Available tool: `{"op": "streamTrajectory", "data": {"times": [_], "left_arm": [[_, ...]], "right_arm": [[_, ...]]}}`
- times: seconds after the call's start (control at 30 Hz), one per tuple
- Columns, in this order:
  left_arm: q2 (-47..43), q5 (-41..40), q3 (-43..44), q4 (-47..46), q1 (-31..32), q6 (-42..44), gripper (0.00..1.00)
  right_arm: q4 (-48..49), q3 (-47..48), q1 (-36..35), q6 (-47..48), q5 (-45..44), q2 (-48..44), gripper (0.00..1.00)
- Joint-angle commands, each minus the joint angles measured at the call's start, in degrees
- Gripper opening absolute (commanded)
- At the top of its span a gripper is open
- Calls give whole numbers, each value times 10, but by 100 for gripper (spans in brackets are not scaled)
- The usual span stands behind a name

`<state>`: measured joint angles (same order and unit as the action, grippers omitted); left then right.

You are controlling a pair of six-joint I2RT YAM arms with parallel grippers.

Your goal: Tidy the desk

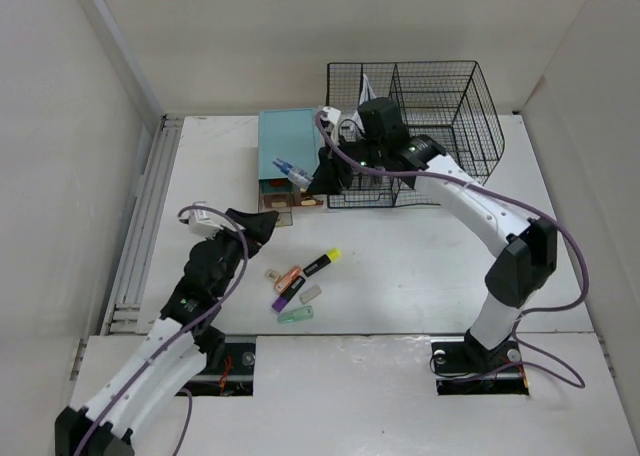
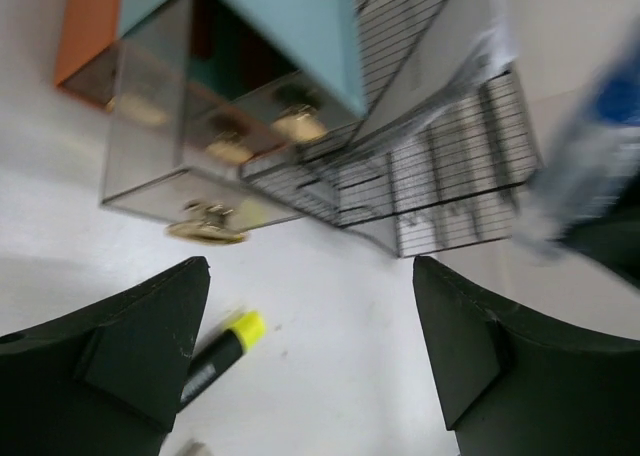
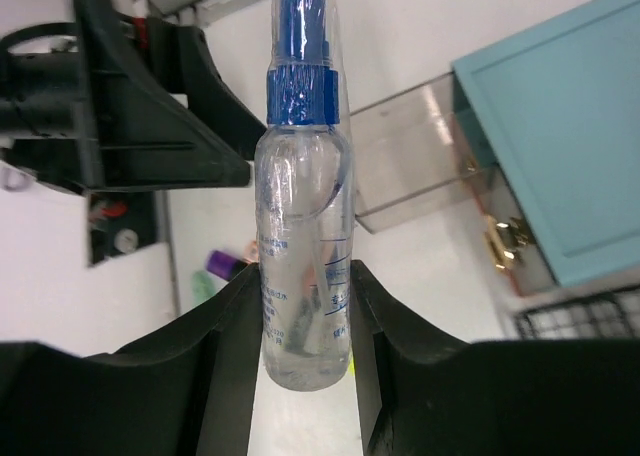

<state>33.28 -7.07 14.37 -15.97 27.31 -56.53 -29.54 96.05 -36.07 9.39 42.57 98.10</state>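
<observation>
The white worktop [image 1: 400, 266] spreads beneath both arms, hemmed by pale walls. On the left, the left fingers [image 1: 262, 226] gape wide, holding nothing, near scattered highlighters [image 1: 300, 286]. Further right, the right fingers [image 1: 322, 173] clamp a blue-capped spray bottle [image 1: 291, 169] by the teal drawer box [image 1: 285, 141].

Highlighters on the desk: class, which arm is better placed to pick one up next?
Left: its jaws stand open near the yellow-tipped highlighter; the right jaws are clamped on a spray bottle.
</observation>
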Motion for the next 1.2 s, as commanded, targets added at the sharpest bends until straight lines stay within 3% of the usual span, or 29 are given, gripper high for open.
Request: {"op": "streamTrajectory", "data": {"times": [0.0,0.2,0.33,0.5,0.57,0.77,1.17], "left_arm": [[-79,-26,72,87,3,31,80],[-181,-84,131,221,8,48,80],[-206,-105,142,252,8,48,80],[-230,-123,147,282,8,42,80],[-243,-128,152,289,8,42,80],[-243,-138,159,289,8,54,80],[-267,-144,153,294,8,60,80]], "right_arm": [[26,42,-16,-107,52,23,0],[140,53,-27,-347,130,87,0],[157,60,-38,-414,125,115,0],[47,117,-51,-386,-10,125,0],[-17,153,-66,-359,-146,119,0],[-126,234,-89,-337,-272,146,0],[-242,255,-111,-262,-390,173,0]]}}
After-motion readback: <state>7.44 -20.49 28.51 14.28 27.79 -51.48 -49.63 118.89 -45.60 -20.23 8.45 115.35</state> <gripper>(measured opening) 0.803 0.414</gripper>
